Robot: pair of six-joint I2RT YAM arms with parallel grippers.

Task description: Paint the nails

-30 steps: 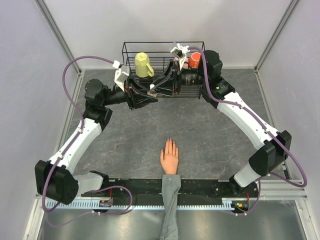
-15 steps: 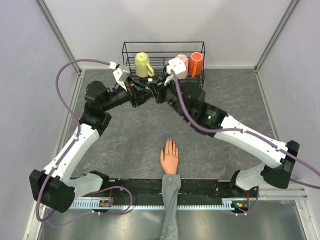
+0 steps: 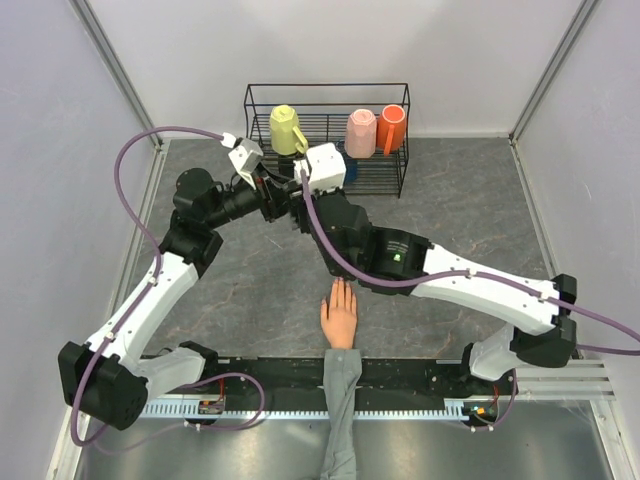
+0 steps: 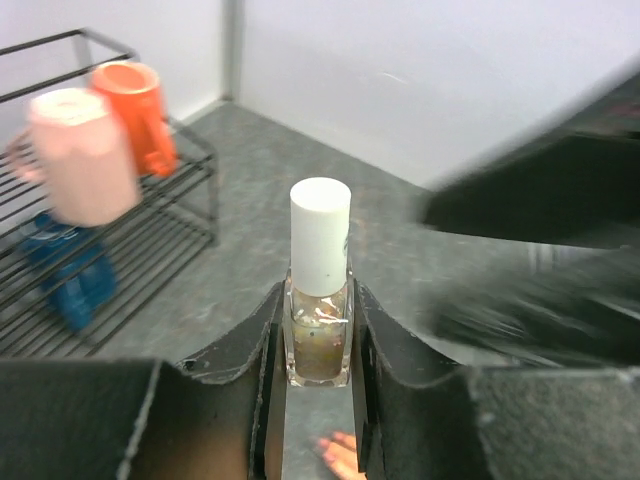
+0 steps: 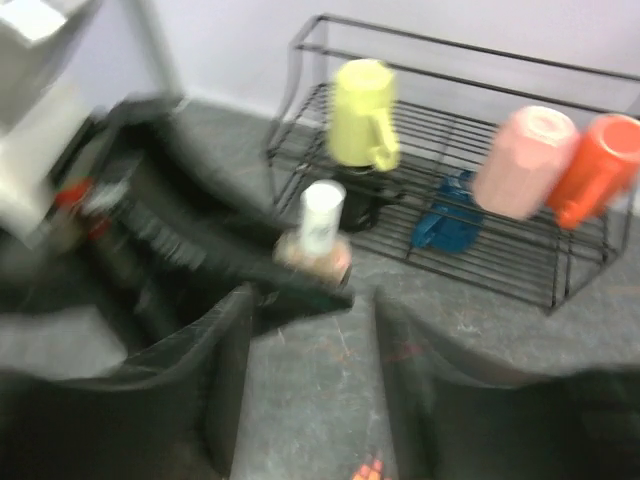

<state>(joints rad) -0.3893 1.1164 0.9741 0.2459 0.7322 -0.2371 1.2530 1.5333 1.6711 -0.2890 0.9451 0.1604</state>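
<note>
A small glass nail polish bottle (image 4: 320, 325) with a white cap (image 4: 320, 235) stands upright between the fingers of my left gripper (image 4: 318, 345), which is shut on it. The same bottle (image 5: 318, 235) shows blurred in the right wrist view, just beyond my right gripper (image 5: 312, 305), which is open and holds nothing. In the top view the two grippers meet at the back centre, the left gripper (image 3: 278, 197) against the right wrist. The peach mannequin hand (image 3: 340, 315) lies flat at the front centre, and its nails (image 3: 340, 284) point away from the arm bases.
A black wire rack (image 3: 325, 88) stands against the back wall with a yellow mug (image 3: 287, 130), a pink cup (image 3: 361, 132), an orange cup (image 3: 392, 128) and a blue object (image 5: 447, 215). The right arm's forearm (image 3: 400, 255) spans the table just behind the hand.
The right gripper has turned a good way round but stayed beside the left gripper. The left arm has hardly moved and still holds the bottle.
</note>
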